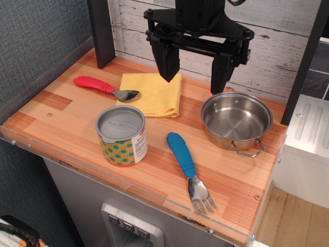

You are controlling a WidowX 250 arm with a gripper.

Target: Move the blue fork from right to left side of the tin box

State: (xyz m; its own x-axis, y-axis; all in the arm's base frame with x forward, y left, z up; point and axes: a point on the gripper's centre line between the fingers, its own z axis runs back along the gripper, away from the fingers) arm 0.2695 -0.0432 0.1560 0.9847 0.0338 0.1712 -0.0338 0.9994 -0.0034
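Note:
The blue fork (186,164) lies flat on the wooden tabletop to the right of the tin box (122,135), handle pointing back-left and metal tines toward the front edge. The tin box stands upright near the front, grey lid up, with a green-orange-yellow label. My gripper (194,76) hangs high at the back, above the gap between the yellow cloth and the steel pot. Its two black fingers are spread wide apart and hold nothing. It is well clear of the fork.
A red-handled spoon (105,88) lies back left, its bowl on the edge of a yellow cloth (153,93). A shiny steel pot (236,120) with two handles sits at the right. A plank wall and dark posts stand behind. The table's front edge (128,188) has a clear lip.

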